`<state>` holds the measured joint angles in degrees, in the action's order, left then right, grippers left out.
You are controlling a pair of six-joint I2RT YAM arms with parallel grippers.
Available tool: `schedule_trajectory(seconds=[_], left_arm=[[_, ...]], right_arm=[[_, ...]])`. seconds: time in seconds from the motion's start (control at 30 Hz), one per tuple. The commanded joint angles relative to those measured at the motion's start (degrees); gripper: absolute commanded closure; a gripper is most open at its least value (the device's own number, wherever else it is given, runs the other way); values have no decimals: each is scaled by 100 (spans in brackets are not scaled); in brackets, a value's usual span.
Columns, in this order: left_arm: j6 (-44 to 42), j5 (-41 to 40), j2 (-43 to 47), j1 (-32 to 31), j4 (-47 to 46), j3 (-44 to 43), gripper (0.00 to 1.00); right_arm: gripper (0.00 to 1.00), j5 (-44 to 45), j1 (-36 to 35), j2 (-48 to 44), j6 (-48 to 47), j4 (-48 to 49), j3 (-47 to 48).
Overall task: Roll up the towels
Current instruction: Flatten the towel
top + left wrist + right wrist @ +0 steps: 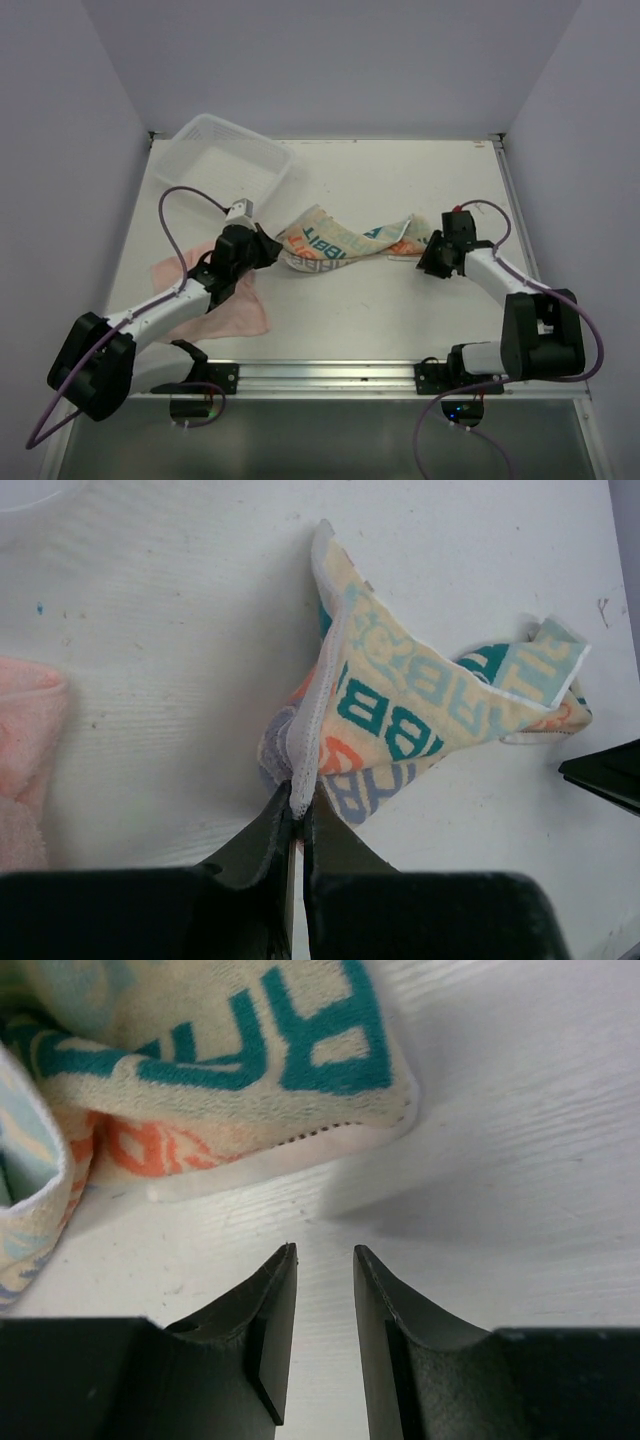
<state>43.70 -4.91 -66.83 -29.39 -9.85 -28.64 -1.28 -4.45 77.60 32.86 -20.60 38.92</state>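
Currently the printed towel (340, 245) lies in a twisted band on the table (380, 320), just on the near side of the basket (285, 160) and stretching away to its right. The left gripper (298, 810) is clamped tight on the white hem at the towel end nearest the basket. The right gripper (325, 1260), at the end farthest from the basket, stands slightly parted with nothing between its jaws. The pink towel (240, 310) lies flat, nearer than the basket.
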Motion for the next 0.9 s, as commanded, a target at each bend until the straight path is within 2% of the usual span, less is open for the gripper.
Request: schedule_trajectory(seconds=[0.0, 0.2, 0.47, 0.87], left_arm=[[-406, -554, 249, -434, 123, -501, 100], [-503, -960, 460, -981, 448, -923, 100], [-608, -1091, 601, -1034, 598, -880, 100], [-714, -1118, 566, -1060, 598, -818, 100]], right_arm=[[66, -295, -371, -175, 107, 591, -68], [64, 391, -1119, 246, 54, 882, 256], [64, 769, -1427, 1080, -236, 953, 854], [61, 1200, -1796, 1661, -447, 847, 1259]])
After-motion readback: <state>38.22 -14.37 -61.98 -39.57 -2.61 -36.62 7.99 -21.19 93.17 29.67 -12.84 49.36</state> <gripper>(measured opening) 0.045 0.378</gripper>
